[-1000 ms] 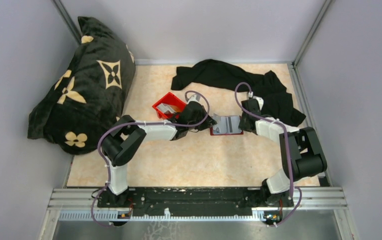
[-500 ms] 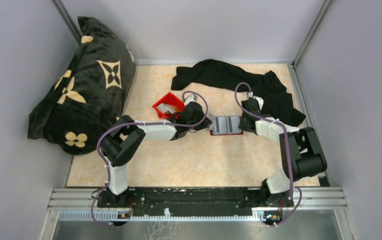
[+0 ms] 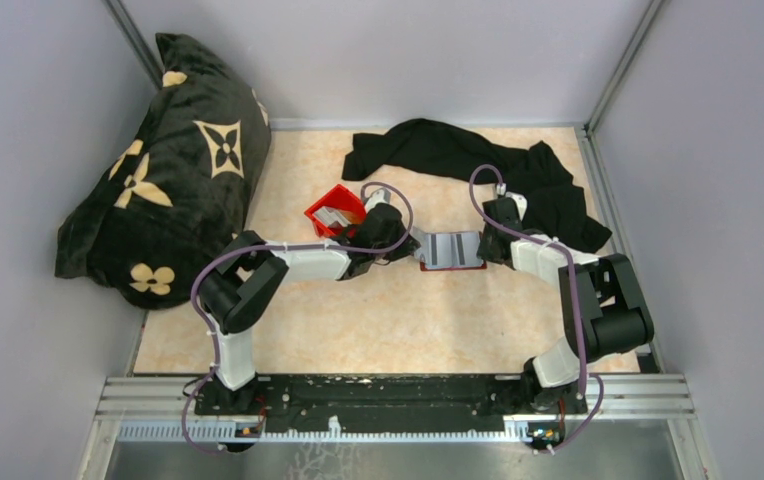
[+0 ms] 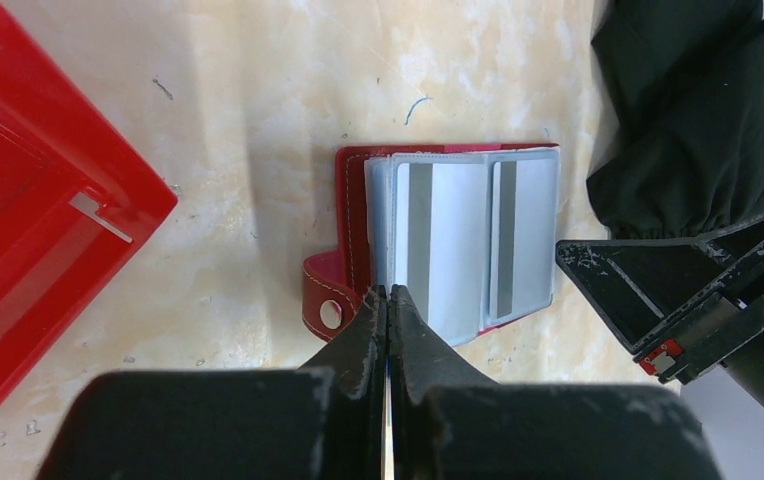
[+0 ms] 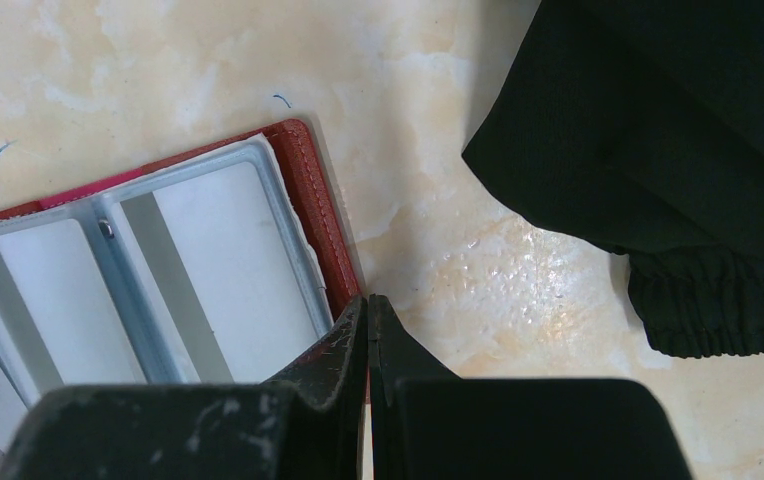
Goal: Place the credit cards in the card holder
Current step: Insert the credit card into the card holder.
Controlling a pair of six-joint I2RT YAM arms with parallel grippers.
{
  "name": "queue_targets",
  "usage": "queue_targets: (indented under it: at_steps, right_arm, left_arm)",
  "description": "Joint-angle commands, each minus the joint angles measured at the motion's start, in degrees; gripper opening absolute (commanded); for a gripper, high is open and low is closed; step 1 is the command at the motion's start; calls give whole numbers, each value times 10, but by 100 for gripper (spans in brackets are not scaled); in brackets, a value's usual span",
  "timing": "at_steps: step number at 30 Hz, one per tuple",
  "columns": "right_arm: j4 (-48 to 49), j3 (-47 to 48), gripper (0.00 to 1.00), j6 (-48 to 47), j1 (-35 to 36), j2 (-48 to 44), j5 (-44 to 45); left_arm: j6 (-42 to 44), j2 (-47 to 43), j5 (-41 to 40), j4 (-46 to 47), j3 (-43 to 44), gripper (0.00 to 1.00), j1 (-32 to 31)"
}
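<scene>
Holder positioning: left gripper (image 4: 388,298) and right gripper (image 5: 368,308), both closed, flank the open card holder (image 4: 458,250); next, collect credit cards (image 3: 334,218) from red bin (image 4: 28,170).

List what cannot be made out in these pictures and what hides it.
Left wrist view: whether the shut left gripper pinches the card holder; the gripper itself covers the contact.
Top view: what lies in the red bin; too small.
Right wrist view: the card holder's left part, cut off by the frame edge; the right gripper covers its near corner.
</scene>
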Motion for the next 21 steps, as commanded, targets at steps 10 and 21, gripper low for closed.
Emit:
queue_targets:
  at_steps: [10, 21]
  right_arm:
    - [5, 7, 0, -2, -3, 22, -11]
    - [7, 4, 0, -2, -3, 22, -13]
  left_arm:
    - [7, 0, 21, 5, -1, 0, 3]
    - [-9, 14, 43, 20, -6, 0, 3]
